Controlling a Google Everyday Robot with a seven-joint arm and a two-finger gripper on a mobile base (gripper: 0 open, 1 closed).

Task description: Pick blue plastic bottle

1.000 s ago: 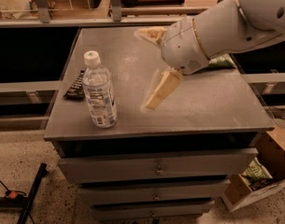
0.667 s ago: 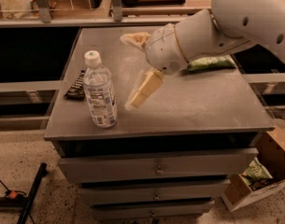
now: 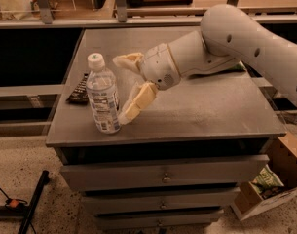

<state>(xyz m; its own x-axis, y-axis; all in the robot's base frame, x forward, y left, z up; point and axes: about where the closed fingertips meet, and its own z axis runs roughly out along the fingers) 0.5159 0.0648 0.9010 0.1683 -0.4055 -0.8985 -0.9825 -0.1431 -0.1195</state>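
The blue plastic bottle (image 3: 103, 99) stands upright near the front left corner of the grey cabinet top (image 3: 201, 111). It is clear, with a white cap and a printed label. My gripper (image 3: 121, 89) is open just to the right of the bottle. One cream finger (image 3: 138, 101) reaches down beside the bottle's lower body, and its tip is at or very near the label. The other finger (image 3: 127, 61) is higher and further back, level with the bottle's shoulder. The bottle is not between the fingers.
A dark flat packet (image 3: 79, 89) lies behind and left of the bottle. A green bag (image 3: 239, 67) peeks out behind my arm at the right. A cardboard box (image 3: 267, 186) with a green packet sits on the floor at the lower right. Shelving runs along the back.
My arm has swung left across the cabinet top, bringing the open gripper from the middle up beside the bottle. The bottle has not moved.
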